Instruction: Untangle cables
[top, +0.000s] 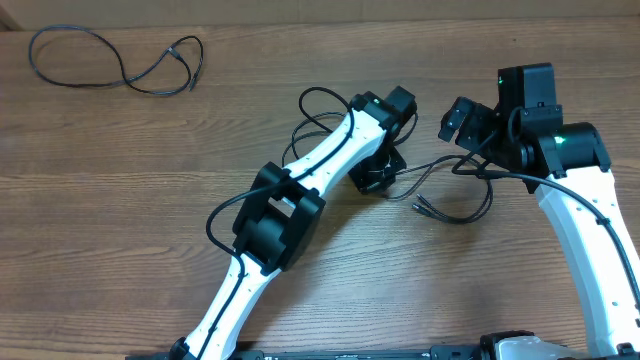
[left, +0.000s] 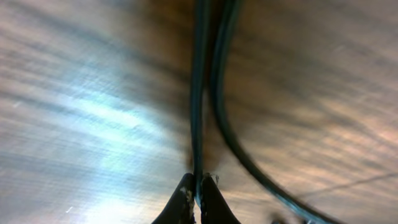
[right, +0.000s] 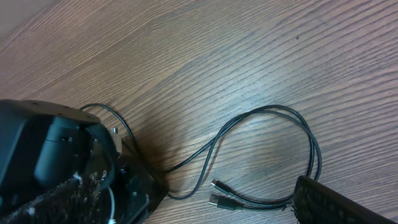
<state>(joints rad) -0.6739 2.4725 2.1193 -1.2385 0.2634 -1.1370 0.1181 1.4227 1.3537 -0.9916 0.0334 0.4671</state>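
Left end effector (left: 199, 190) is pinched on one cable (left: 198, 93). Second cable (right: 273, 107) loops just right of it, third cable (top: 120, 62) sits far left of it. Right end effector (top: 460, 120) is wide open, empty-looking. I'd grab the plugs (right: 219, 198) and pull slow.

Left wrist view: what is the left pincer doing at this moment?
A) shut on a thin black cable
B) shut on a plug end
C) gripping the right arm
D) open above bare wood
A: the left pincer has its fingertips pressed together, and a thin black cable runs straight out from between them across the wood.
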